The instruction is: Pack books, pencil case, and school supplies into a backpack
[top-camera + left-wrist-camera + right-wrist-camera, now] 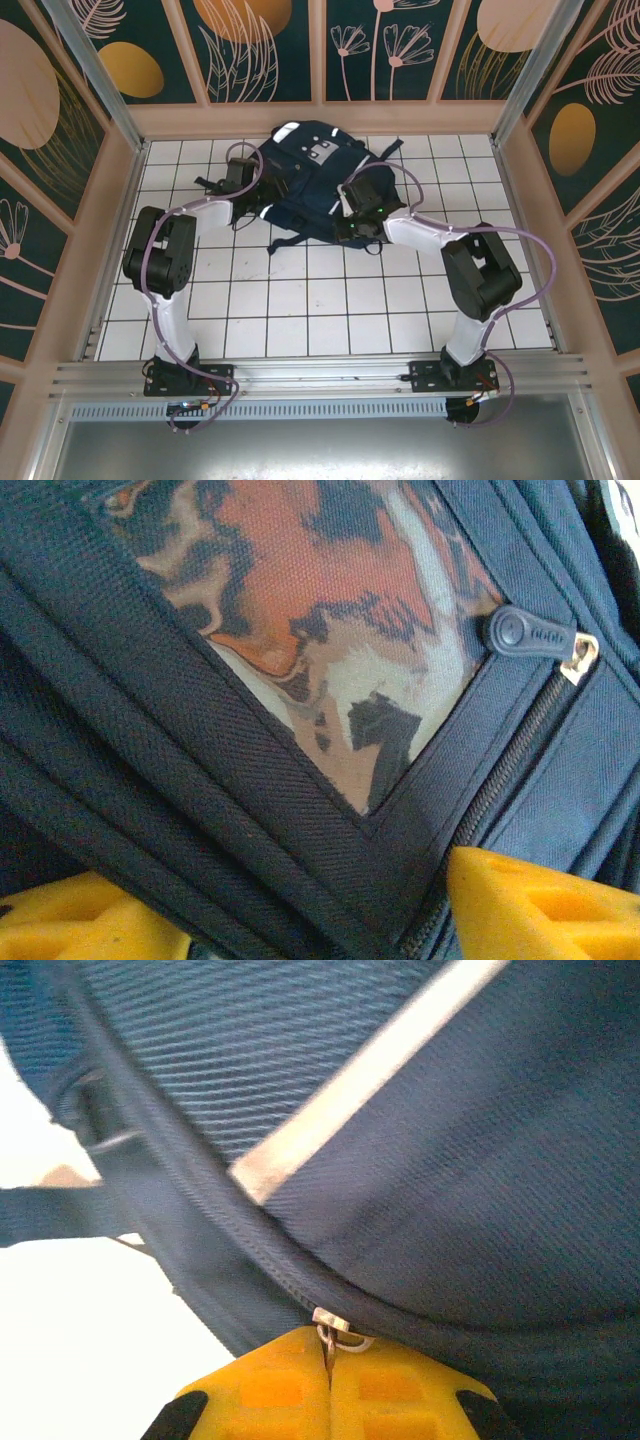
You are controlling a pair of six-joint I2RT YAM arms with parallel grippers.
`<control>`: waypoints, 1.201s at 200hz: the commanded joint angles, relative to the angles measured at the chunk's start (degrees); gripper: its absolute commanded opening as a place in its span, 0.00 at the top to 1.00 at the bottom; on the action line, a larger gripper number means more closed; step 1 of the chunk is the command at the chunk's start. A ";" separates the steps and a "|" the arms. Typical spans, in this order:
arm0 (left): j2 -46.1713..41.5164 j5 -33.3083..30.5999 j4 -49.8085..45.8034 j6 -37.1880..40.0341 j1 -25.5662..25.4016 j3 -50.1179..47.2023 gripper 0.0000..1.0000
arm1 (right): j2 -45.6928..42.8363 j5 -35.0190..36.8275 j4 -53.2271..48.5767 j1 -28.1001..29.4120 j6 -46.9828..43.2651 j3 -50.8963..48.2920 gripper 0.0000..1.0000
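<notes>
Right gripper [328, 1385] is pinched fully shut on the metal zipper pull [335, 1328] of the backpack [305, 175], which lies at 12 o'clock on the table [300, 310]. Left gripper [310, 920] stands wide open against its fabric. I judge that zipper work is in hand; the next move calls for a steady pull with the bag braced.

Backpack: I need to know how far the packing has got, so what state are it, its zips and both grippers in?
Backpack, lying flat, front up.
Pocket zip, shut along the part seen.
Left gripper, open over the pocket.
Right gripper, shut on a zip pull.
</notes>
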 commanded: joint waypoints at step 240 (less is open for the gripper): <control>-13.27 10.26 38.21 -37.90 -3.02 -29.43 0.59 | -1.95 -24.91 15.47 2.79 15.77 2.70 1.00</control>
